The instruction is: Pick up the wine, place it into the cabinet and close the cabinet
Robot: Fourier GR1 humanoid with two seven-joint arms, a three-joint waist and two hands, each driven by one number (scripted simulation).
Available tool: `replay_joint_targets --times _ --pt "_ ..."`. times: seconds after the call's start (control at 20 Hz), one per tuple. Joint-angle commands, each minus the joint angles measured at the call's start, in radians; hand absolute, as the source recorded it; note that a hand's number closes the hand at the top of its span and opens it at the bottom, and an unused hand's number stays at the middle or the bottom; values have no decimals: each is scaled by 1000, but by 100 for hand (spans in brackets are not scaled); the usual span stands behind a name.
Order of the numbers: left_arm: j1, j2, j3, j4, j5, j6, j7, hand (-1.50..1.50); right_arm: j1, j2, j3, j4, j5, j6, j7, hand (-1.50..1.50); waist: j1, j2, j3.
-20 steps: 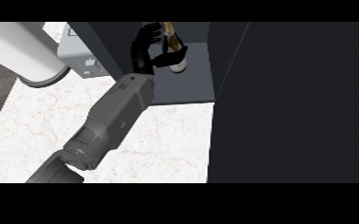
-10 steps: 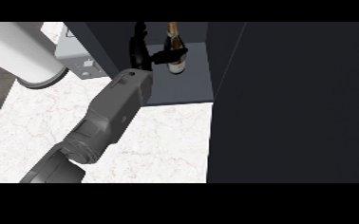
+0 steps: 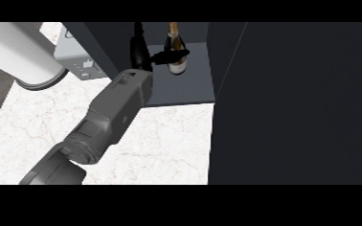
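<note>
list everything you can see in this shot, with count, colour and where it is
wine bottle: one, dark glass with gold foil neck and pale label, upright on the cabinet shelf
cabinet: one, dark grey, open, top centre
cabinet door: one, dark grey, fills the right side
counter: one, white marble, lower left
cylinder: one, white, upper left
box: one, light grey, left of the cabinet
left hand: one, black on a grey forearm, inside the cabinet beside the bottle, thumb across the bottle
right hand: not in view
</note>
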Motion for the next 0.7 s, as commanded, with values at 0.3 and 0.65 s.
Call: replay_joint_targets --times 0.3,0.65 --pt "22 49 12 -48 -26 -155 -94 -150 74 -3 3 -200 -90 -20 79 -150 28 -12 0" --pt "82 32 44 -161 -17 -237 -192 -150 89 11 62 -201 -24 -27 66 -150 51 -21 -1"
